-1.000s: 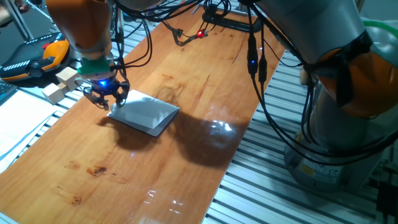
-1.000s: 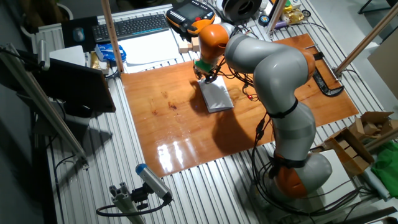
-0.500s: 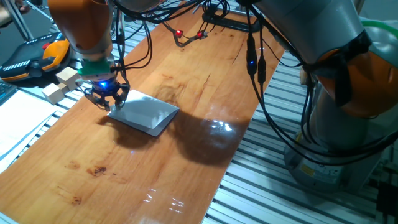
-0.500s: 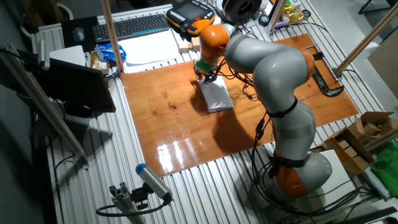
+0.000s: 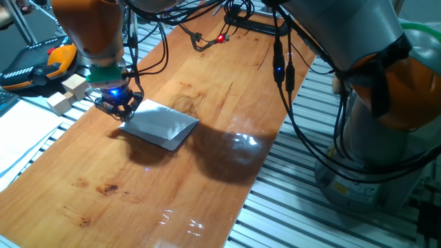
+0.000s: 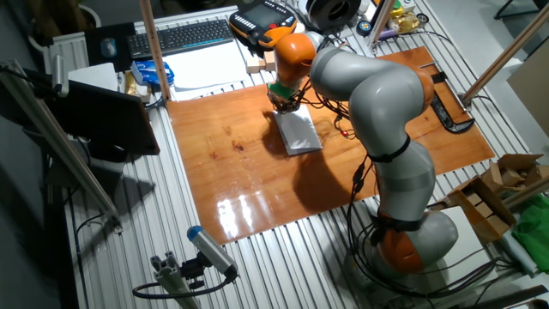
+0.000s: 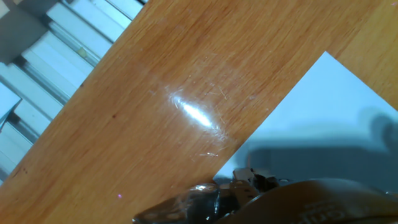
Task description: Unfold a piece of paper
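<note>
Here the end effector (image 5: 122,108) is set low at one corner of the piece of paper (image 5: 160,125), which lies folded and flat on the wooden surface (image 5: 207,83), near its far-left edge in one fixed view. The fingers are drawn close together around that corner, but whether a layer is actually pinched between them cannot be told from any view; in the hand view only the paper's straight edge (image 7: 273,112) and a dark part of the hand at the bottom are seen. The corner was probably chosen because the loose layer of a folded sheet can be caught most easily there, and the upper half can then be swung over the crease. The sheet appears fully folded, so the unfolding is judged as not yet begun. The arm (image 6: 369,86) is reached across from the side, which leaves the rest of the sheet uncovered for the flap to open onto the bare wood. Farther off, small wooden blocks (image 5: 69,93) and an orange handset (image 5: 41,62) are kept beyond the surface's edge, well apart from the sheet.
</note>
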{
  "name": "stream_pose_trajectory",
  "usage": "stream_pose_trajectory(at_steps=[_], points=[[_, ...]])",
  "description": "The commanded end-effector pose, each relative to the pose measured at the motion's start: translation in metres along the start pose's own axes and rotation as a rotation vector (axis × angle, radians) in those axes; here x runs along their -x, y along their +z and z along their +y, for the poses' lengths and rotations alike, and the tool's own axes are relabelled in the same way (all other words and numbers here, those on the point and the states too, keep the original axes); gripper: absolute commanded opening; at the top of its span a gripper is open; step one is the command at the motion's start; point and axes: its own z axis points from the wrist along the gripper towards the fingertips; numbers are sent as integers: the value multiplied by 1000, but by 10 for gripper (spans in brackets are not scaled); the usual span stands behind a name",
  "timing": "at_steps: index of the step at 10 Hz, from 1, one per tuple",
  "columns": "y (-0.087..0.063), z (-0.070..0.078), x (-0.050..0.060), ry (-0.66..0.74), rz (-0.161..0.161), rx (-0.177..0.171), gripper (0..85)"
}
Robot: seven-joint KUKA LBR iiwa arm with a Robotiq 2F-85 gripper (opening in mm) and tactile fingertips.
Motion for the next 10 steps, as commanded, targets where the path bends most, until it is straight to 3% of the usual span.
stream_pose_trajectory(at_steps=[1, 5, 7, 10], points=[[-4, -1, 3, -6, 16, -1, 20], [-19, -9, 17, -85, 44, -20, 20], [-27, -15, 23, -130, 42, -23, 20], [-38, -21, 24, -213, 47, -33, 20]])
